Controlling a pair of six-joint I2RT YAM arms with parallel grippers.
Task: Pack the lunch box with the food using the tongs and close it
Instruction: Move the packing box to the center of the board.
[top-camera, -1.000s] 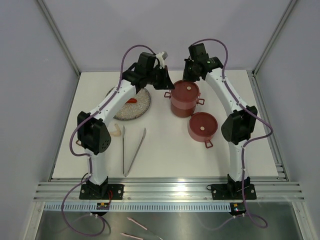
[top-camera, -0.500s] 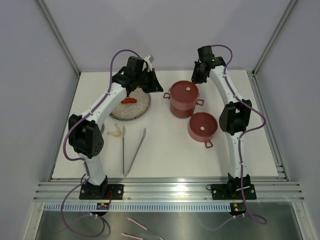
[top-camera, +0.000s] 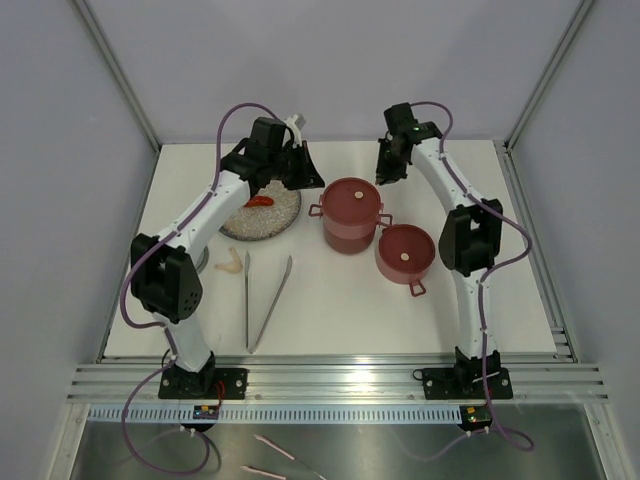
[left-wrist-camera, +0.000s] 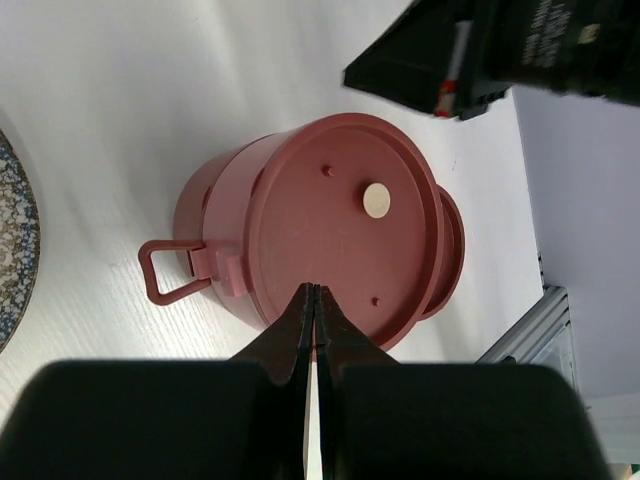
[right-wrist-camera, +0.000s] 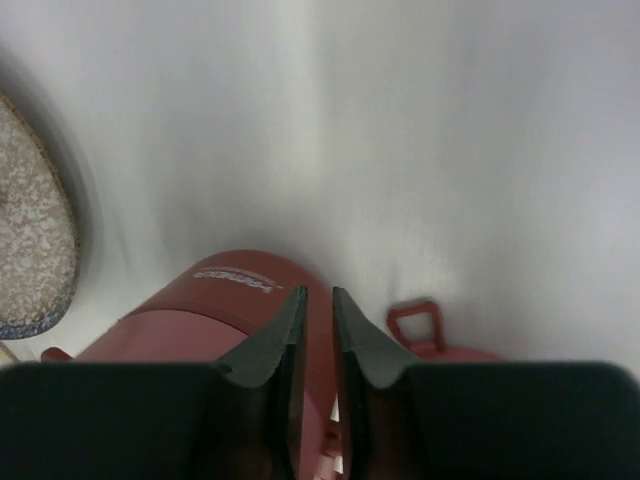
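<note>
The lunch box (top-camera: 350, 213) is a tall stack of dark-red tiers with a flat lid, at the table's middle; in the left wrist view the lunch box (left-wrist-camera: 340, 210) shows its lid and a loop handle. A separate lidded tier (top-camera: 405, 252) stands to its front right. My left gripper (top-camera: 319, 184) (left-wrist-camera: 313, 288) is shut and empty, its tips over the lid's edge. Behind the stack my right gripper (top-camera: 381, 177) (right-wrist-camera: 317, 290) hangs with a narrow gap between its fingers, holding nothing. The tongs (top-camera: 265, 300) lie near the front left. A red food piece (top-camera: 260, 201) lies on the plate.
The grey speckled plate (top-camera: 280, 218) sits left of the stack under my left arm. A pale piece (top-camera: 232, 265) lies on the table beside the tongs. Side walls and a metal rail bound the table.
The stacked lunch box has slid toward the front left. My right gripper has come down behind it and parted its fingers slightly. My left arm has swung a little to the left.
</note>
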